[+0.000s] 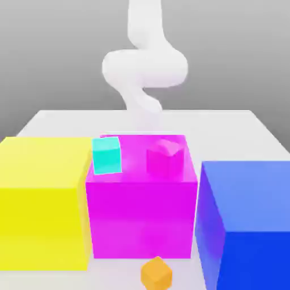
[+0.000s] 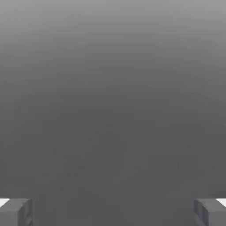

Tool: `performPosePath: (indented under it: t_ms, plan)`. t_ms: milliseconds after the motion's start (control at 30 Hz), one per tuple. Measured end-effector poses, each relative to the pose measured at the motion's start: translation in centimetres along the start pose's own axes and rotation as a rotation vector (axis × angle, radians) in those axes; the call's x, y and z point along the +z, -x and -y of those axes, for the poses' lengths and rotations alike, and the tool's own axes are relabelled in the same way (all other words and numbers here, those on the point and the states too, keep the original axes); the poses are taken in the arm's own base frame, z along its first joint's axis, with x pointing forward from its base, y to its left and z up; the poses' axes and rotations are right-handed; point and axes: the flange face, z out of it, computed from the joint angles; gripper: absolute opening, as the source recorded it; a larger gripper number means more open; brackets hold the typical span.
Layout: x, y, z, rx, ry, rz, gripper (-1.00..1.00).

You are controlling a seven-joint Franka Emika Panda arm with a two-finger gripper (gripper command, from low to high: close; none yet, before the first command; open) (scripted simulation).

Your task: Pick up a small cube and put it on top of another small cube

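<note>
Three small cubes show in the exterior view. A cyan cube (image 1: 106,154) and a pink cube (image 1: 165,157) appear over the top face of the big magenta block (image 1: 141,218); I cannot tell whether they rest on it or lie behind it. A small orange cube (image 1: 156,273) sits on the table in front of that block. The white arm (image 1: 144,65) rises behind the blocks at the far side of the table. In the hand view my gripper (image 2: 113,212) is open, with its grey fingertips (image 2: 16,212) far apart and nothing between them, facing a plain grey background.
A large yellow block (image 1: 42,201) stands at the exterior view's left and a large blue block (image 1: 249,224) at its right, flanking the magenta one. The white table (image 1: 226,127) stretches behind them toward the arm's base.
</note>
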Motion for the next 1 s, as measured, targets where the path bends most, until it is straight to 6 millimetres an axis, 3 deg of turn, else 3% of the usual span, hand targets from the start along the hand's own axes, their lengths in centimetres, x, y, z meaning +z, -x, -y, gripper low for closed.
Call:
performPosePath:
  t_ms: [67, 267, 533, 800, 1000]
  plan:
    - [1.2, 1.8, 1.8, -0.114, 0.001, 0.036, 0.00]
    - [8.6, 8.0, 5.2, -0.503, -0.003, 0.175, 0.00]
    - [17.0, 19.1, 7.8, -1.041, -0.063, 0.361, 0.00]
    - [22.5, 32.3, 7.5, -1.581, -0.188, 0.541, 0.00]
    - [25.6, 41.5, 4.5, -1.950, -0.315, 0.669, 0.00]
